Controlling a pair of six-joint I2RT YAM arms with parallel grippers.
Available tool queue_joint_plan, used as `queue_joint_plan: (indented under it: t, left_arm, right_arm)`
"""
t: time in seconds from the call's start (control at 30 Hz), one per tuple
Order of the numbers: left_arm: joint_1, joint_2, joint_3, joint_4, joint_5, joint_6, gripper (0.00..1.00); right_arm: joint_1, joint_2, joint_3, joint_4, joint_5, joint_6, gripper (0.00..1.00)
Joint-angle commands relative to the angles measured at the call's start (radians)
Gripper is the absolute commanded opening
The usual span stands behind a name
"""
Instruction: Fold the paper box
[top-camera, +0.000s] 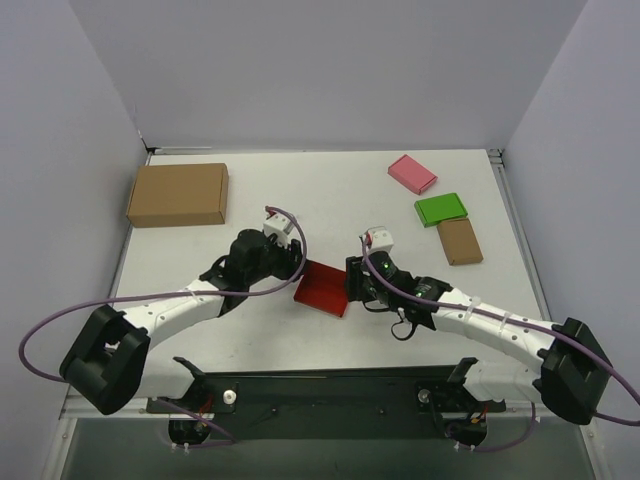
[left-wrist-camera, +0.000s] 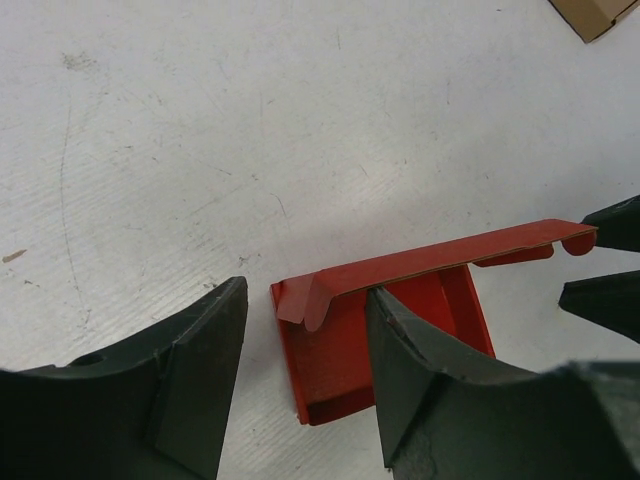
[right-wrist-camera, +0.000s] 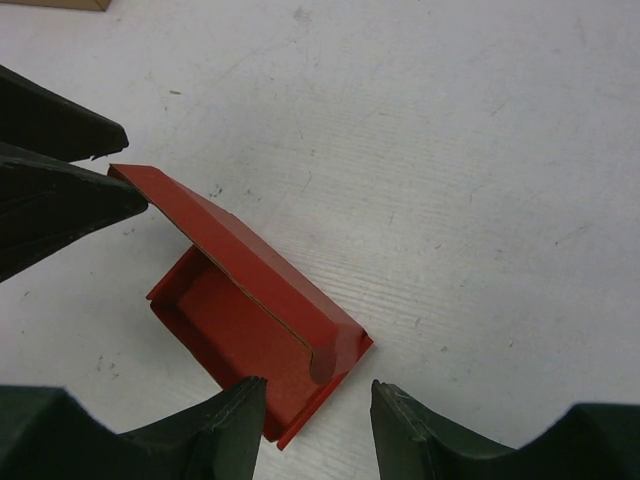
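Left gripper (left-wrist-camera: 305, 290): 2 dark, matte, wedge-shaped fingers held apart. They straddle 1 end of the paper box (left-wrist-camera: 340, 355). 1 fingertip (left-wrist-camera: 378, 300) is above the tray, right under the raised flap (left-wrist-camera: 440, 260). The other finger stays outside and doesn't touch the box.

Right gripper (right-wrist-camera: 317, 384): fingers also apart, straddling the opposite end corner of the box and not clamped. A strip of table shows between 1 finger and the corner.

The box is bright red thin cardboard, smooth, with a bare brown cut edge. It's a shallow rectangular tray lying flat on the white, scuffed, scratched table (top-camera: 300, 190). The long flap is tilted up over it, with a rounded tab at each end. From the top view the box sits at the middle of the table, between the 2 wrists.

Also on the table:
- Far left: large brown carton (top-camera: 178, 194).
- Far right: pink flat box (top-camera: 412, 173), green flat box (top-camera: 441, 209) and small brown box (top-camera: 460, 241).

All 4 are well apart from the red box, and only the 2 grippers crowd it.
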Motion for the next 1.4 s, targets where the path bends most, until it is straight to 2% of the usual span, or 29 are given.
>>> queue_joint_plan:
  t: [0.0,0.4,0.53,0.73,0.77,1.1,1.37]
  left_arm:
    - [0.005,0.025,-0.011,0.095,0.031,-0.003,0.57]
    - [0.005,0.077,-0.045,0.184,0.067,0.024,0.55]
    - [0.005,0.089,-0.045,0.195,0.073,0.029,0.45]
    - [0.003,0.111,-0.043,0.199,0.082,0.026,0.39]
    - [0.003,0.111,-0.042,0.199,0.084,0.026,0.35]
    - [-0.004,0.140,-0.039,0.190,0.064,-0.032,0.17]
    - [-0.024,0.152,-0.057,0.193,0.015,-0.092,0.10]
  right_arm:
    - [0.004,0.043,0.033,0.039,0.051,0.028,0.45]
    - [0.006,0.118,0.043,0.080,0.101,0.031,0.38]
    - [0.008,0.138,0.049,0.084,0.112,0.029,0.34]
    - [0.012,0.161,0.058,0.087,0.120,0.029,0.27]
    - [0.014,0.164,0.059,0.085,0.121,0.028,0.25]
    - [0.041,0.202,0.072,0.091,0.178,0.060,0.10]
    - [0.089,0.241,0.095,0.082,0.262,0.146,0.02]
